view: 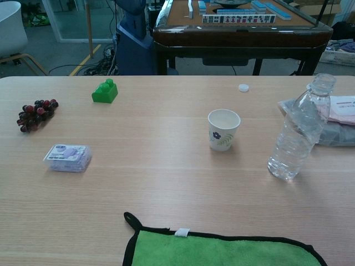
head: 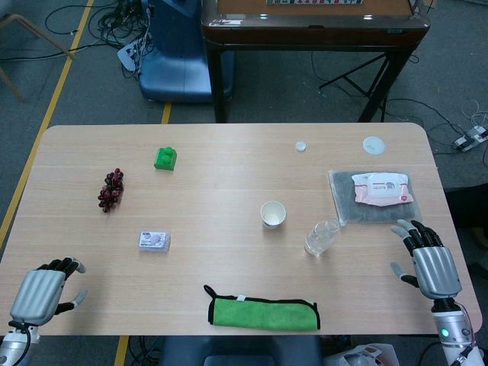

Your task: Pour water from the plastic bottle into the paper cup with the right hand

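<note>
Green microfibre cloth, edged in black with a small white tag, lies flat at the near edge of the pale wood-grain worktop. At the near right corner the right hand, silver-backed with dark fingers, hovers with fingers spread and holds nothing; it is just right of the plastic bottle without touching it. At the near left corner the left hand also hovers empty, fingers loosely apart.

Standing upright and uncapped, the clear, ribbed bottle is right of the paper cup, the two near each other but apart. White with a small floral print, the cup stands open-mouthed at mid-worktop. A small white bottle cap lies toward the far edge, with a round translucent lid to its right.

Behind the bottle, a soft pack of wipes rests on a grey plastic bag. On the left side sit a bunch of dark grapes, a green toy brick and a small clear box.
</note>
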